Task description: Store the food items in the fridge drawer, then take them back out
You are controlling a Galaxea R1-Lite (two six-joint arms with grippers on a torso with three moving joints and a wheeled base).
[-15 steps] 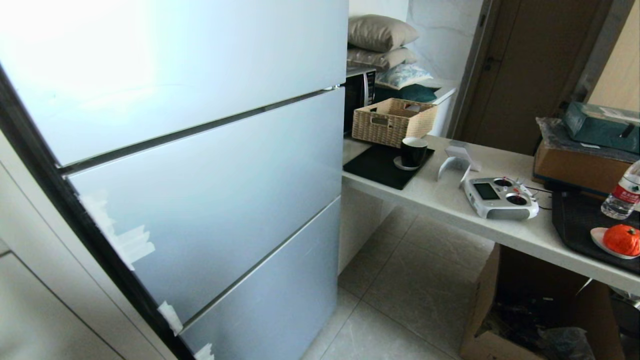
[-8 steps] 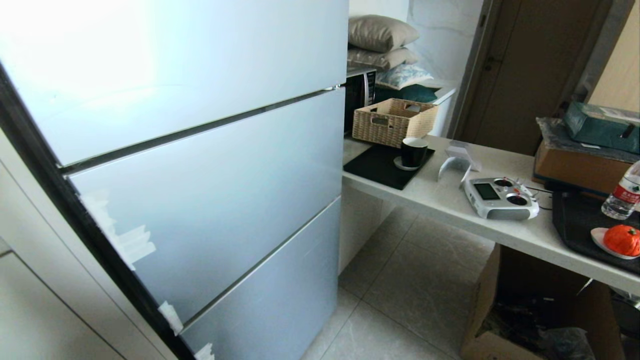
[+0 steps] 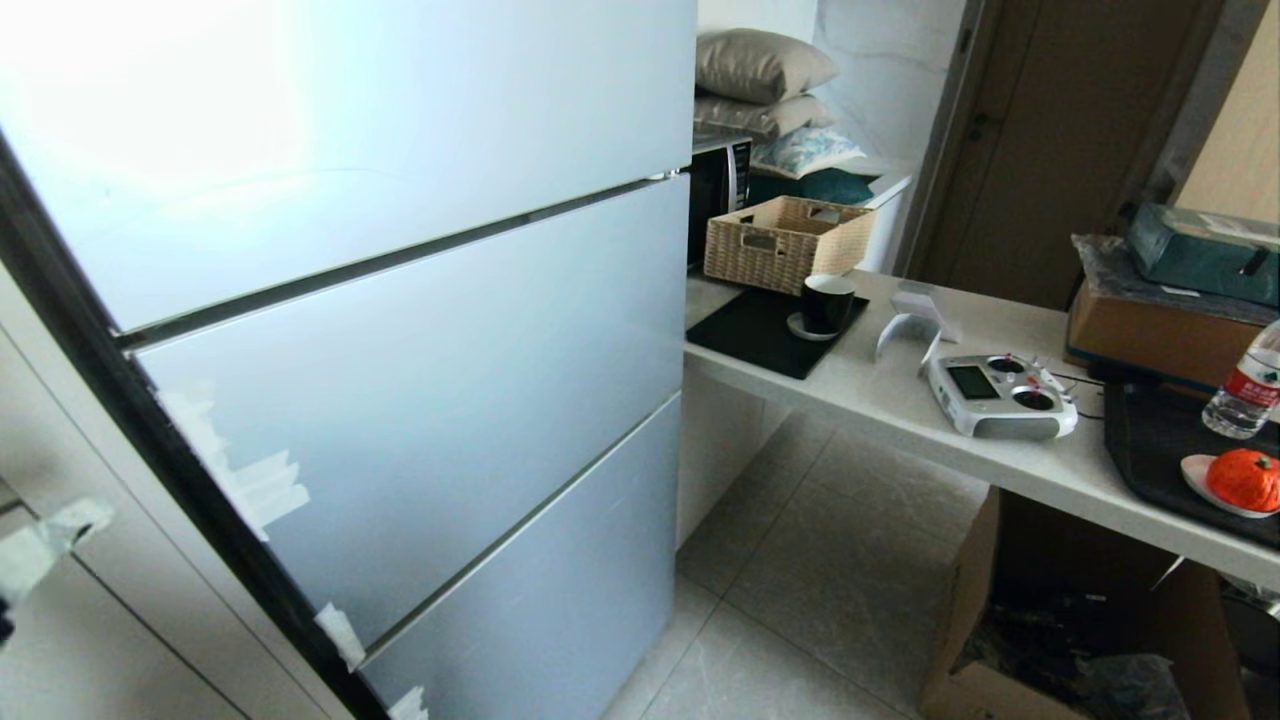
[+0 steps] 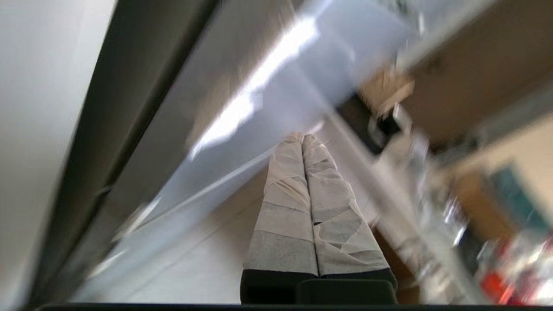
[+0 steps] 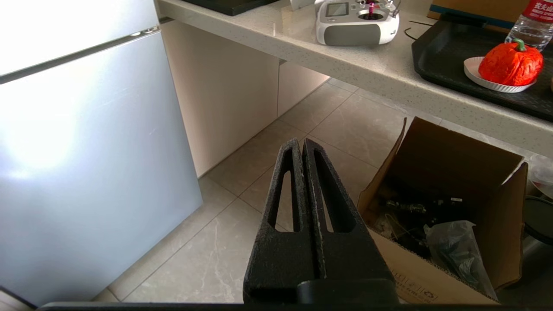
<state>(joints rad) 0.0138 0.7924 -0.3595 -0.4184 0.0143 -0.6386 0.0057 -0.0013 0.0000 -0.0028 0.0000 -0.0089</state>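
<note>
Head view: pale blue-grey fridge (image 3: 400,330) fills left side, all fronts closed, fridge drawer not visible. Desk (image 3: 900,410) runs right of fridge. Cardboard box (image 3: 1060,620) on floor beneath. Left claw (image 4: 302,140), tape-wrapped, fingers pressed together, empty, beside fridge. Right claw (image 5: 301,144) closed, empty, above floor. Orange-red ribbed food item (image 3: 1243,478) on small white plate (image 3: 1195,478), desk's right end.

The fridge (image 3: 400,330) stands fully closed, so whatever lies behind its pale blue-grey fronts is hidden. Beside the fridge at the head view's edge, the left gripper (image 3: 40,545) shows only as a taped tip cut off by the frame, and the left wrist view behind it is smeared beyond reading. On the tabletop (image 3: 900,400), the water bottle (image 3: 1245,385) is cropped.
</note>
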